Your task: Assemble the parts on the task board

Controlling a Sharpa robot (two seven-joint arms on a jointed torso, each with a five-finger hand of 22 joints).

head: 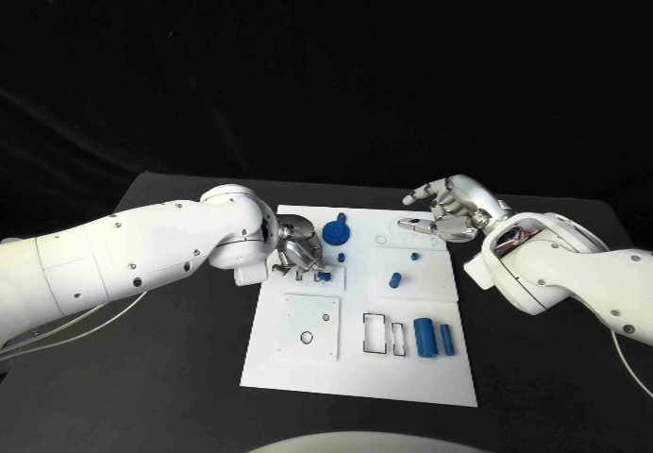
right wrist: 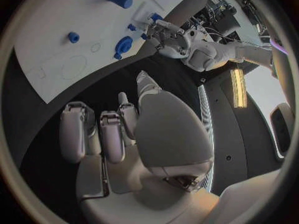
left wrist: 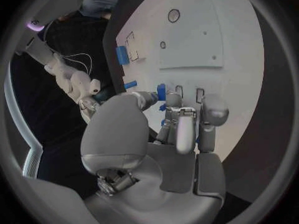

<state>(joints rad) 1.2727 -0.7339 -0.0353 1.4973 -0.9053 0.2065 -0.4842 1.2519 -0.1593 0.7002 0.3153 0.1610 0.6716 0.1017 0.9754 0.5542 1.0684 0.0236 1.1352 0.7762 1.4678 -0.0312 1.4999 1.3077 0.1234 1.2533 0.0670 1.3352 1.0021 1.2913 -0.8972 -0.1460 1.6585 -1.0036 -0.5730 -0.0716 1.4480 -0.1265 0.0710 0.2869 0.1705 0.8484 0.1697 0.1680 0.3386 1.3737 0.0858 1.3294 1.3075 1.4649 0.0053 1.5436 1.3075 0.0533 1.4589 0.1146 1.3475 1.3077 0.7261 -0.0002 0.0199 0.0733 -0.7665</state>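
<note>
My left hand pinches a small blue plastic part upright near the white task board's left edge, while my right hand hovers empty, fingers apart, at its upper-right corner.

So the white task board sits in the middle of the black table. The left hand is down on the board's near-left upper area, fingertips right at a small blue part on a raised oblong plate. Can't tell if it's actually pinching it or just touching. The right hand hovers over the board's far right corner, fingers apart, nothing in it. A blue round gear-like piece sits near the top, just beside the left hand. A short blue peg lies mid-board, and two blue cylinders lie side by side lower right, next to two rectangular slots.
</note>
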